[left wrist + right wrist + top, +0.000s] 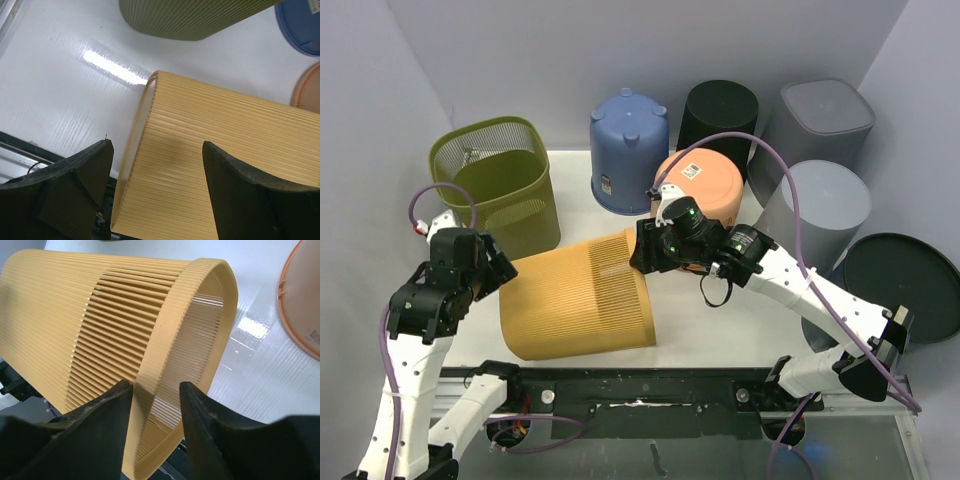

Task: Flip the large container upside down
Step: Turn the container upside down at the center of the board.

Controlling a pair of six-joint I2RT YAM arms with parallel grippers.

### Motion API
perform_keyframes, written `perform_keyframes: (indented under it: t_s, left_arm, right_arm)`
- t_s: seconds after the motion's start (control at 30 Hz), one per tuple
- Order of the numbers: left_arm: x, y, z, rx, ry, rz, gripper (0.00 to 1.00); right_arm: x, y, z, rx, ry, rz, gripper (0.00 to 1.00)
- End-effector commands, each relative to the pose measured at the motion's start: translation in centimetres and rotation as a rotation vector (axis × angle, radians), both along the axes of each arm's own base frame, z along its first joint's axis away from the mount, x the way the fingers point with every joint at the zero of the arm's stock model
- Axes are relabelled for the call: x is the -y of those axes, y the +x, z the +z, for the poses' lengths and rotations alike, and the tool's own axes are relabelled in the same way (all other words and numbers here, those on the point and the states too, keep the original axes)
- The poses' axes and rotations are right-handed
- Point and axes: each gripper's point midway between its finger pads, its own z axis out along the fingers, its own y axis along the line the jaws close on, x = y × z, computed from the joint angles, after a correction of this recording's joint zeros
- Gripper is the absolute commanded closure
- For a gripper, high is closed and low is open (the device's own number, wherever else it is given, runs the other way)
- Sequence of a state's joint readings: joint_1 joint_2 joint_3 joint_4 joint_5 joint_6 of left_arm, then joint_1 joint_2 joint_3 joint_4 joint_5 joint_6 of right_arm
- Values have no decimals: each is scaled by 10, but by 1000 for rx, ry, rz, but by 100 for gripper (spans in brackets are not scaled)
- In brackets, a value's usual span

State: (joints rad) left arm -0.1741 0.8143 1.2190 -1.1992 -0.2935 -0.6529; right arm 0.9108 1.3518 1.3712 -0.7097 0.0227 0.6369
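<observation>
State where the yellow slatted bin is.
Top view: the yellow slatted bin lies on its side, centre-left, in front of the olive mesh bin, between the left gripper and right gripper.

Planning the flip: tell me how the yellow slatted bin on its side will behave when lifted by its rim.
The yellow bin is likely light for its size: thin open slats near the rim. That rim may flex where the right gripper straddles it. Lying on its rounded side, it could roll on the table.

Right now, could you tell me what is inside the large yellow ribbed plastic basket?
Near the basket mouth, only bare slatted wall and one right gripper finger show; deeper inside is hidden.
</observation>
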Motion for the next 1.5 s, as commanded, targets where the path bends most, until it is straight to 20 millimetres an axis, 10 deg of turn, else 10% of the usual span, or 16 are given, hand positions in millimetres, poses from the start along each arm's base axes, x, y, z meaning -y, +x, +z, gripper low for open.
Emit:
perform_keyframes:
  t_s: [0.0, 0.37, 0.67, 1.13, 1.47]
  left_arm:
    - [-2, -11, -31, -77, -23, 60, 28]
    - [45, 0, -41, -39, -248, -72, 28]
    - [114, 22, 34, 175, -517, -406, 28]
    - [151, 37, 139, 353, -633, -675, 30]
    - [163, 45, 175, 455, -705, -745, 32]
  right_arm:
    - [1, 9, 10, 42, -2, -27, 61]
    - [17, 2, -14, -10, -32, -52, 74]
    - [24, 2, -31, -50, -45, -88, 75]
    - [17, -1, -54, -115, -19, -81, 78]
    - [-3, 11, -63, -116, 12, -53, 76]
